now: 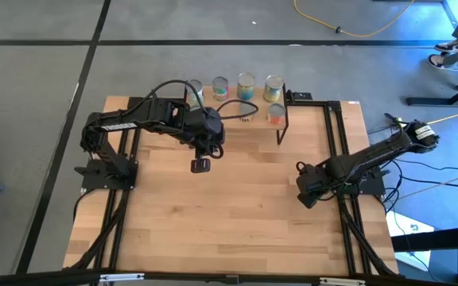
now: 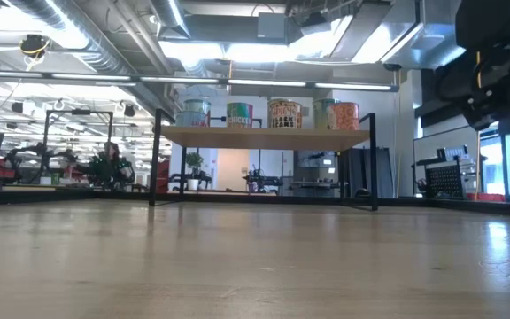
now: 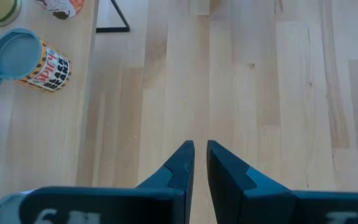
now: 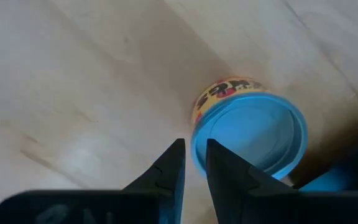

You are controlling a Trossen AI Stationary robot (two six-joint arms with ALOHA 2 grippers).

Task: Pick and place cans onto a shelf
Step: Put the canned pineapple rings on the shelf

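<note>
The shelf (image 2: 264,136), a light-wood top on thin black legs, stands at the table's far edge. Several cans (image 2: 284,113) stand upright on its top, and in the high view (image 1: 246,85) they form two rows. My left gripper (image 1: 201,165) hangs shut and empty over the middle of the table, just near of the shelf (image 1: 245,131). Its wrist view (image 3: 201,149) shows cans (image 3: 33,59) off to one side. My right gripper (image 4: 194,152) is part open at the table's right, beside one more can (image 4: 250,134) with a yellow label, upright on the tabletop. The arm hides that can in the high view. My right gripper's fingertips (image 4: 213,152) stand in front of the can's top rim (image 4: 197,140), on its side. I cannot tell whether they touch it. My left gripper touches nothing.
Black rails (image 1: 336,135) run along the table's left and right sides. A dark cable (image 1: 237,107) loops from the left arm over the shelf. Bare wood (image 1: 237,222) lies between the arms and the near edge. Yellow cable and chair legs lie on the floor beyond.
</note>
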